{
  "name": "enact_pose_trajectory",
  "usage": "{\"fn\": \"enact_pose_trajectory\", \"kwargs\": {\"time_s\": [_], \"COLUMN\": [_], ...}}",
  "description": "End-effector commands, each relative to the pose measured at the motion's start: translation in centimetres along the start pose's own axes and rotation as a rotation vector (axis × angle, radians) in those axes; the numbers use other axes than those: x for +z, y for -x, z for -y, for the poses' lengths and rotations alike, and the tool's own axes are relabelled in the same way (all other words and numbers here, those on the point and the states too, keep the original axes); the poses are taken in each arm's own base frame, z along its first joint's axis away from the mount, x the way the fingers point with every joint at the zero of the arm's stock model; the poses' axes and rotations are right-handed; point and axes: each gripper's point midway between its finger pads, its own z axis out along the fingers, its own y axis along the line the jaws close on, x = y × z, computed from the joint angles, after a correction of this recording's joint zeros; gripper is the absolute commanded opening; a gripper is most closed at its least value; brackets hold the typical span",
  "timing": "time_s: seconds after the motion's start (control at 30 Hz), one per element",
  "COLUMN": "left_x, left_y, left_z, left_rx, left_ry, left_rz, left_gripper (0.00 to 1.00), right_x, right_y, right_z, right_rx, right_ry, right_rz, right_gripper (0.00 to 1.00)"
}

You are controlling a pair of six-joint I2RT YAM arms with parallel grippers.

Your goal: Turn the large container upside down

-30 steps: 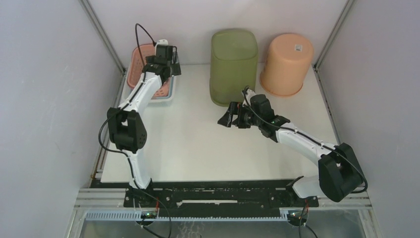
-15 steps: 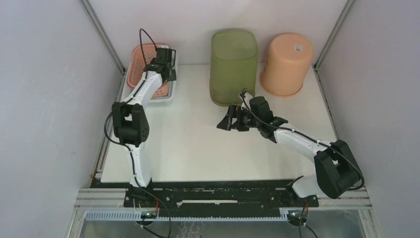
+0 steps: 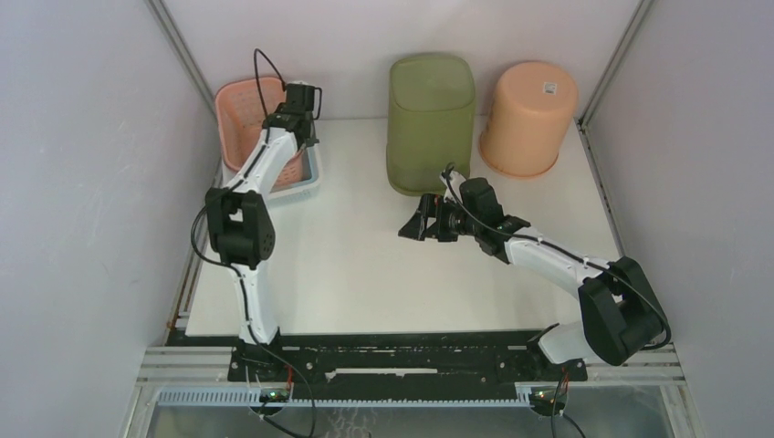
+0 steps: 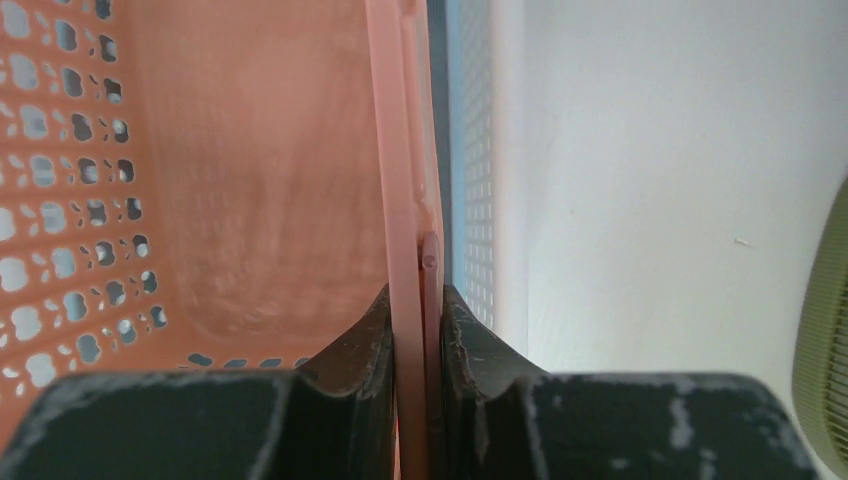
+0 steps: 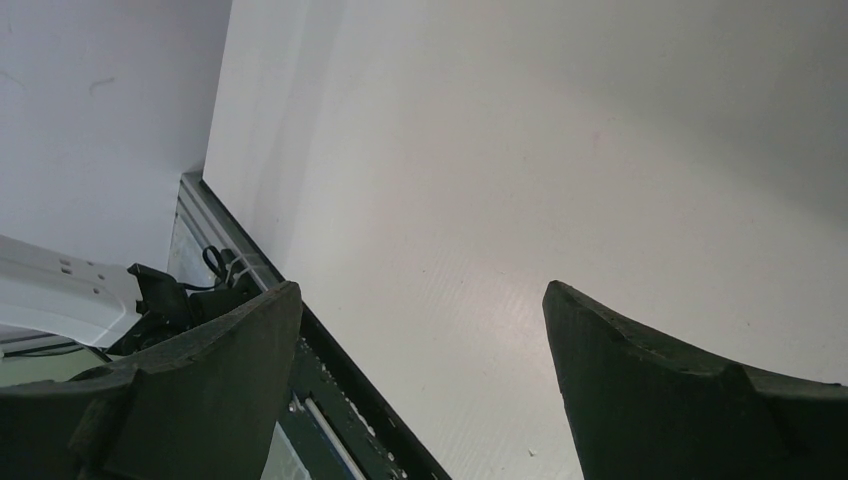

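Observation:
A pink perforated container [image 3: 239,123] stands tipped up at the back left, its right edge raised out of a white tray [image 3: 311,179]. My left gripper [image 3: 297,137] is shut on the right rim of the pink container [image 4: 250,200]. In the left wrist view the thin pink rim runs straight between the two black fingers [image 4: 365,345] of the left gripper [image 4: 418,300]. My right gripper [image 3: 411,224] hovers open over the middle of the table. The table surface and part of the black front rail show between the wide-apart jaws of the right gripper [image 5: 420,300].
A tall green bin [image 3: 431,119] stands upside down at the back centre, and its edge [image 4: 825,330] shows at the right of the left wrist view. An orange bucket [image 3: 529,117] stands upside down at the back right. Side walls close in the table.
The left gripper has closed on the pink container's rim. The container has tipped up out of the white tray toward the left wall. The right arm has barely moved.

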Motion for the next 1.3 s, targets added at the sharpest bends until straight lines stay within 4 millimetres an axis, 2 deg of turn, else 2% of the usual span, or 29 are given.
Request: {"fn": "enact_pose_trajectory", "kwargs": {"time_s": [0.0, 0.07, 0.17, 0.27, 0.33, 0.47, 0.67, 0.83, 0.9, 0.93, 1.0, 1.13, 1.27], "left_x": [-9.1, -11.6, -15.2, -19.3, -22.4, -28.3, -34.0, -37.5, -38.0, -37.6, -37.5, -38.2, -37.9], "left_y": [9.7, 11.3, 12.8, 13.2, 12.7, 9.6, 0.8, -5.7, -8.1, -9.9, -11.8, -13.4, -14.9], "left_z": [-3.7, -4.2, -4.5, -4.4, -3.8, -1.1, 4.4, 8.9, 10.6, 11.5, 13.1, 16.5, 19.3], "left_rx": [-0.156, -0.186, -0.234, -0.287, -0.318, -0.359, -0.411, -0.428, -0.442, -0.447, -0.474, -0.558, -0.585], "left_ry": [0.04, 0.017, -0.043, -0.145, -0.234, -0.422, -0.739, -0.965, -1.033, -1.061, -1.128, -1.294, -1.348], "left_rz": [0.311, 0.368, 0.421, 0.451, 0.463, 0.462, 0.367, 0.264, 0.232, 0.21, 0.189, 0.163, 0.125], "left_gripper": [0.0, 0.0, 0.0, 0.0, 0.0, 0.0, 0.0, 0.0, 0.0, 0.0, 0.0, 0.0, 0.0], "right_x": [-0.6, -0.9, -1.6, -3.0, -4.4, -8.6, -14.8, -17.7, -18.3, -18.5, -18.8, -19.2, -19.3], "right_y": [1.2, 1.1, 1.4, 2.1, 2.9, 4.4, 5.0, 3.7, 3.0, 2.7, 2.3, 1.7, 1.3], "right_z": [-1.9, -2.1, -2.5, -3.2, -3.9, -5.3, -6.4, -6.0, -5.5, -5.4, -5.3, -5.2, -4.8], "right_rx": [-0.03, -0.033, -0.041, -0.052, -0.064, -0.095, -0.141, -0.144, -0.138, -0.136, -0.135, -0.131, -0.128], "right_ry": [0.053, 0.053, 0.054, 0.063, 0.075, 0.076, 0.036, -0.006, -0.027, -0.034, -0.037, -0.042, -0.055], "right_rz": [0.056, 0.06, 0.079, 0.112, 0.145, 0.227, 0.338, 0.364, 0.355, 0.356, 0.358, 0.355, 0.345], "right_gripper": [0.98, 0.98, 0.98, 0.98, 0.98, 0.98, 0.98, 0.98, 0.98, 0.99, 0.99, 0.98, 0.98]}}
